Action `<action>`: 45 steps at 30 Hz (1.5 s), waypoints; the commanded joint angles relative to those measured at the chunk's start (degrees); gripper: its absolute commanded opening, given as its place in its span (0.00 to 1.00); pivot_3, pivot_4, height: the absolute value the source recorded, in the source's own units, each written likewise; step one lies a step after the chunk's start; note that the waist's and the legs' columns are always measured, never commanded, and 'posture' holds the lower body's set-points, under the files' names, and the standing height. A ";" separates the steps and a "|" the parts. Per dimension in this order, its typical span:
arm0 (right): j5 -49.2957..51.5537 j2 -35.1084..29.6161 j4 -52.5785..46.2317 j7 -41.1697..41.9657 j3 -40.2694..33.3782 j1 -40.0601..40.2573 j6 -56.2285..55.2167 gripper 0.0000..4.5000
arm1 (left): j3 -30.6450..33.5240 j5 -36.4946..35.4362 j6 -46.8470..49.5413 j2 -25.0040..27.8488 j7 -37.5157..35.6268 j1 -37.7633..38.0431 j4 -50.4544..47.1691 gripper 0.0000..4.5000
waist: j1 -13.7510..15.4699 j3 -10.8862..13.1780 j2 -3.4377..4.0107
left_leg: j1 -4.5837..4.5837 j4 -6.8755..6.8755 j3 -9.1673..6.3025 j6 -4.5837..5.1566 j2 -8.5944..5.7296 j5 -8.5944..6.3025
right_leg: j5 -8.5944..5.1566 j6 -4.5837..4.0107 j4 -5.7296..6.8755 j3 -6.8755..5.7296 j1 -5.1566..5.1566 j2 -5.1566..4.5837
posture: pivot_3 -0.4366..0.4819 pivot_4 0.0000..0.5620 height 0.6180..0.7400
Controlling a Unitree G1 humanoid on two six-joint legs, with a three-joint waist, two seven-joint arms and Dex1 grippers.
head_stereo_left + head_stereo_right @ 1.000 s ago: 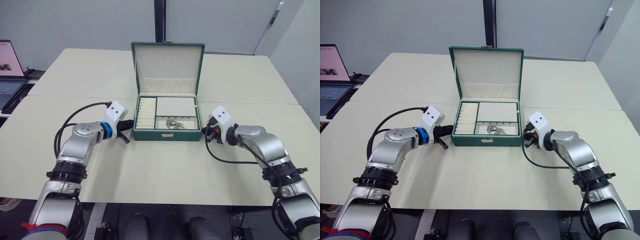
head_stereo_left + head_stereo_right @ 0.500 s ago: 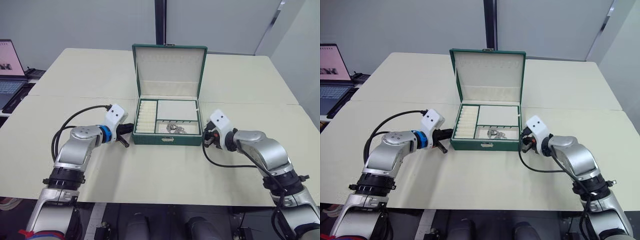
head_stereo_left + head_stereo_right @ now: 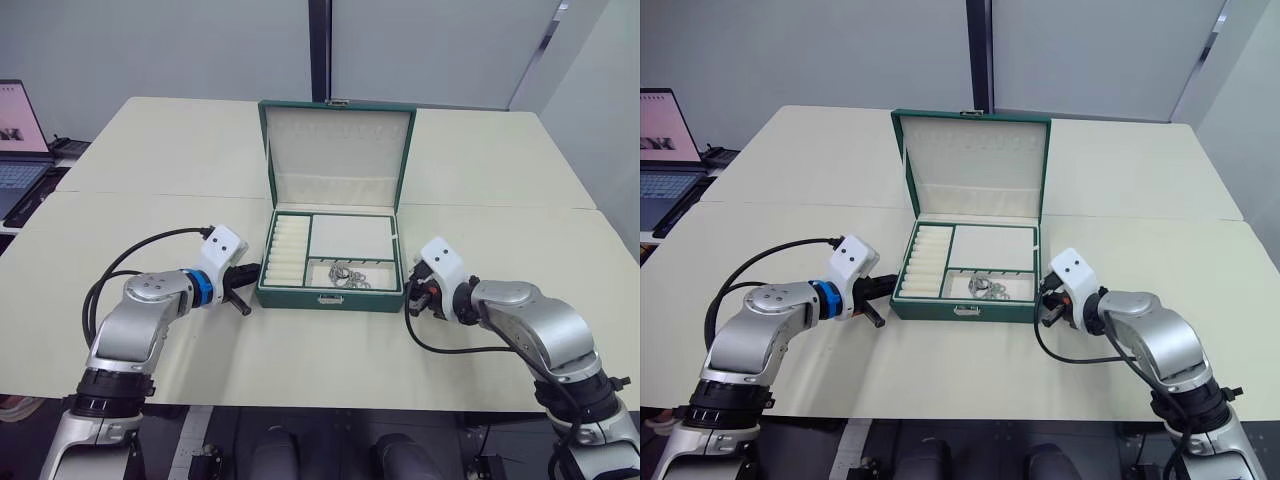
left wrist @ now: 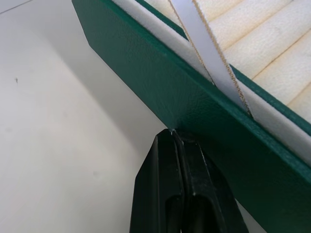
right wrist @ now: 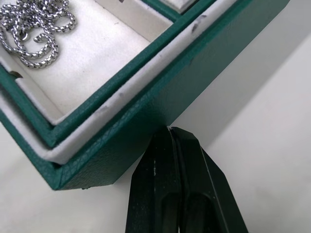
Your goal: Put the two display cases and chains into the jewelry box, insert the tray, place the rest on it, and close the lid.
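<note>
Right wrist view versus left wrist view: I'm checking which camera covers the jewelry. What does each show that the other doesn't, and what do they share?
Right wrist view alone: the silvery chains lying in a flat cream compartment of the tray, and the right gripper, shut, at the box's side.

Left wrist view alone: the cream ring rolls, a pale strap crossing the rim, and the left gripper, shut.

Both: the jewelry box wall, green outside, and the pale table.
</note>
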 commanded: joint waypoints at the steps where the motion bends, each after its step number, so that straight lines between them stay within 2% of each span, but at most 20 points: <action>1: 3.34 1.61 -5.19 0.68 -0.04 -0.57 -0.15 0.00 | -1.28 -3.40 1.23 -0.57 -2.07 1.08 -5.35 0.00 | -0.01 0.00 0.00 | 0.00 0.00 0.00 0.00 0.00 0.00 | 0.00 0.00 0.00 0.00 0.00 0.00 | 0.48 0.27 0.89; 12: 3.26 0.58 -5.02 0.68 -0.38 -0.31 -0.27 0.00 | 0.86 -2.82 1.02 -0.36 -1.23 1.87 -5.52 0.00 | -0.02 0.00 0.00 | 0.00 0.00 -0.01 0.02 0.00 -0.01 | 0.00 0.00 0.00 0.01 0.00 0.01 | 0.48 0.27 0.89; 19: 2.73 -5.93 -2.78 2.14 -4.21 0.22 -2.56 0.00 | 8.58 -7.15 2.71 3.43 -1.69 1.30 -6.59 0.00 | 0.08 0.00 0.00 | -0.03 0.00 -0.03 0.04 -0.01 -0.02 | 0.00 0.00 -0.02 -0.02 -0.01 0.00 | 0.48 0.27 0.89; 24: 1.93 -10.30 3.44 3.63 -5.56 -3.66 -6.95 0.00 | 14.08 -11.67 3.25 7.65 -4.12 3.29 -8.18 0.00 | -0.14 0.00 0.00 | 0.01 0.00 -0.01 0.05 0.00 -0.03 | 0.00 0.00 -0.01 0.01 -0.01 0.00 | 0.48 0.27 0.89; 30: -2.18 -11.89 20.49 6.13 -3.64 -16.23 -17.72 0.00 | 25.25 -26.50 9.64 16.23 -16.15 6.42 -11.43 0.00 | -0.43 0.06 0.03 | 0.04 -0.02 0.02 0.07 0.01 -0.04 | 0.00 0.00 -0.01 0.02 -0.04 0.00 | 0.48 0.27 0.89; 35: -6.44 -10.35 40.56 9.89 -1.18 -29.08 -29.99 0.00 | 31.08 -32.59 11.59 22.34 -22.87 8.06 -8.90 0.00 | -0.65 0.14 0.13 | 0.09 -0.03 0.08 0.15 0.00 -0.09 | 0.00 -0.01 -0.03 0.04 -0.06 -0.02 | 0.48 0.27 0.89; 39: -9.76 -7.21 57.02 12.40 0.16 -39.33 -40.16 0.00 | 34.28 -35.55 12.42 24.29 -24.51 8.63 -7.67 0.00 | -1.00 0.21 0.21 | 0.10 -0.06 0.07 0.15 0.01 -0.08 | -0.01 -0.01 -0.02 0.02 -0.07 -0.02 | 0.48 0.27 0.89; 45: -13.22 -2.55 76.68 13.33 -0.46 -50.87 -52.20 0.00 | 38.21 -37.02 12.97 24.29 -23.84 12.29 -9.37 0.00 | -1.69 0.24 0.24 | 0.10 -0.06 0.10 0.02 0.04 -0.01 | 0.00 -0.01 -0.03 0.01 -0.07 -0.03 | 0.48 0.27 0.89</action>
